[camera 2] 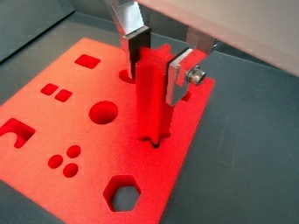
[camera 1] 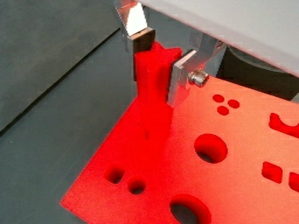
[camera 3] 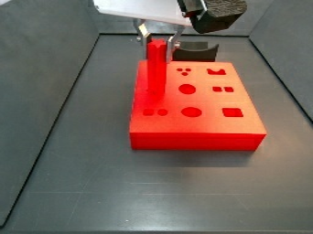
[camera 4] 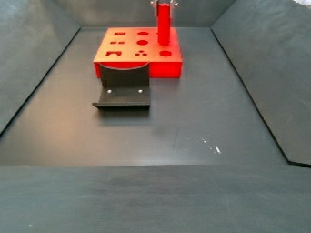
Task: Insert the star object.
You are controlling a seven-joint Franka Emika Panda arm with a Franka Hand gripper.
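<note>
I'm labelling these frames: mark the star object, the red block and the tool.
star object (camera 2: 149, 96), wrist view, mid shaft.
red block (camera 3: 196, 139), side view, front face.
tool (camera 2: 160, 59), wrist view, between its fingertips, gripping the peg.

I read the star object (camera 2: 152, 96) as bright, uniform red, unpatterned. The block (camera 3: 196, 139) below it is the same saturated red; its shaped holes show as darker red recesses across the top face. The gripper (camera 2: 160, 63), at the peg's upper end, shows flat silver fingers (camera 2: 181, 74) with dark pads, under a pale grey housing. In a side view I see the fixture (camera 4: 122, 95) as near black. The floor (camera 4: 170, 136) is dark matt grey, with grey walls.
</note>
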